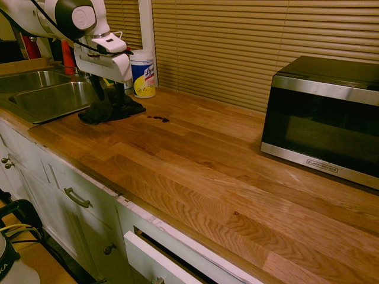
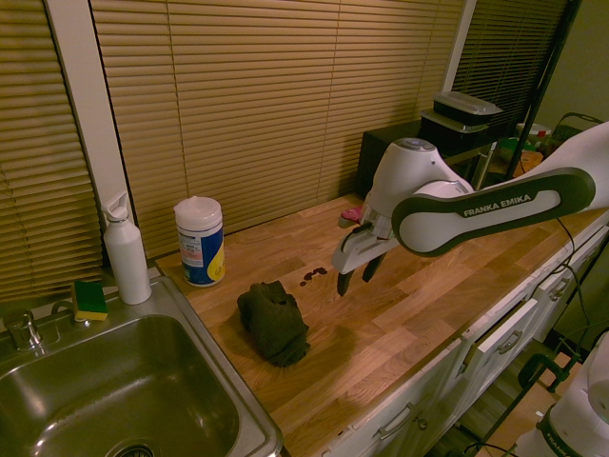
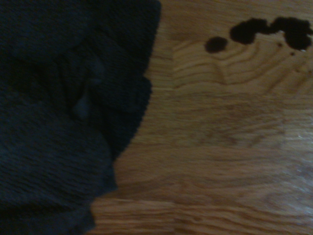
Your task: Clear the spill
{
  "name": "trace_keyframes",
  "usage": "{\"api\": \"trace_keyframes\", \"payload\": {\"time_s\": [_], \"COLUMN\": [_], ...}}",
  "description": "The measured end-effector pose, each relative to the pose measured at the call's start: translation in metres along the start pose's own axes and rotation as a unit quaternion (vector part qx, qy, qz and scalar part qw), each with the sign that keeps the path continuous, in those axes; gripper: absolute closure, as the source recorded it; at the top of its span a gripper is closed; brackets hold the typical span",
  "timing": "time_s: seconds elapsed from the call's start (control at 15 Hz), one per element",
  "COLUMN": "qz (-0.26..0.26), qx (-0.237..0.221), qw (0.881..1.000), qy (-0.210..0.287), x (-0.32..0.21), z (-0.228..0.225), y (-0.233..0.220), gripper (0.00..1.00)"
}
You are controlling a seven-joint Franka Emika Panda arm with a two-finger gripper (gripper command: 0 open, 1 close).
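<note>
On the worktop (image 2: 400,314), the spill (image 2: 313,276) lay just beside the dark cloth (image 2: 274,322). Our jaws (image 2: 355,276) hung open and empty above both. We judged it best to drop onto the cloth's bunched middle, then drag it across the drops

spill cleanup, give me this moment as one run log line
tool: open, empty, above the counter | cloth: bunched beside the sink, untouched | spill: drops not yet wiped

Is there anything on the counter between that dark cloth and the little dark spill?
Nothing: the wrist view shows only bare wooden counter between the cloth and the spill. The second exterior view shows the same gap.
</note>
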State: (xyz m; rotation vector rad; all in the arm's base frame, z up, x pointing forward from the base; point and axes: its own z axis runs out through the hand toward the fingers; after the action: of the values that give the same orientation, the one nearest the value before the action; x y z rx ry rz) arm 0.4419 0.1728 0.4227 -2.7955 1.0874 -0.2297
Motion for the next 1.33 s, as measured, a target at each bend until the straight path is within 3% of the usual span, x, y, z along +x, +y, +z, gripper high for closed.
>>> {"api": "trace_keyframes", "payload": {"time_s": [0.87,1.33], "qz": [-0.006,0.002], "qx": [0.033,0.001], "qw": [0.997,0.998], "qy": [0.068,0.07], "x": [-0.047,-0.045], "z": [0.027,0.074], "y": [-0.148,-0.189], "gripper": [0.0,0.0]}}
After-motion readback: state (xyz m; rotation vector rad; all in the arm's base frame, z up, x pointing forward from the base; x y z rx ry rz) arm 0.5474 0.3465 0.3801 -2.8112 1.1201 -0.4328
